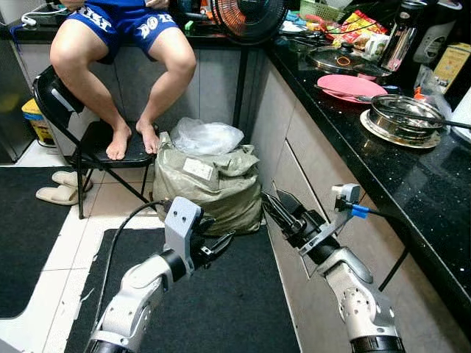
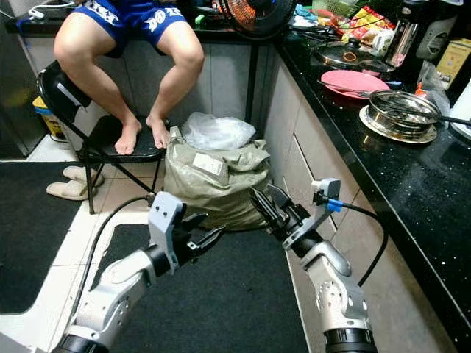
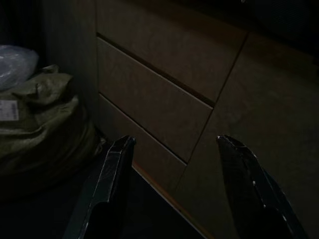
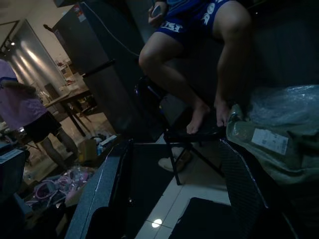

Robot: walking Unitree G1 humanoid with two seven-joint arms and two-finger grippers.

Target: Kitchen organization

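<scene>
Two grippers hang low over a dark floor mat [image 1: 221,309], beside the grey cabinet fronts [image 1: 294,169] under a black counter [image 1: 383,176]; the left gripper [image 1: 217,246] has its fingers spread with nothing between them, and its wrist view faces the drawer fronts [image 3: 159,109]; the right gripper [image 1: 276,209] is also released, fingers apart and empty, held close to the cabinet. Between and just beyond them a green woven sack [image 1: 210,187] stands on the floor against the cabinet, with a clear plastic bag [image 1: 206,136] on top of it; behind it a person [image 1: 121,44] sits high with bare feet on a black folding chair [image 1: 88,140], and pale slippers [image 1: 62,187] lie near the chair. On the counter are a pink plate [image 1: 349,87], a steel bowl [image 1: 401,116] on a steel plate, a pan lid [image 1: 342,59] and packets farther back, cut off by the frame edge; a fan [image 1: 250,18] is partly cut off as well. Both wrist views are dark, so details there are hard to read; another person [image 4: 20,109] stands far off, blurred.
</scene>
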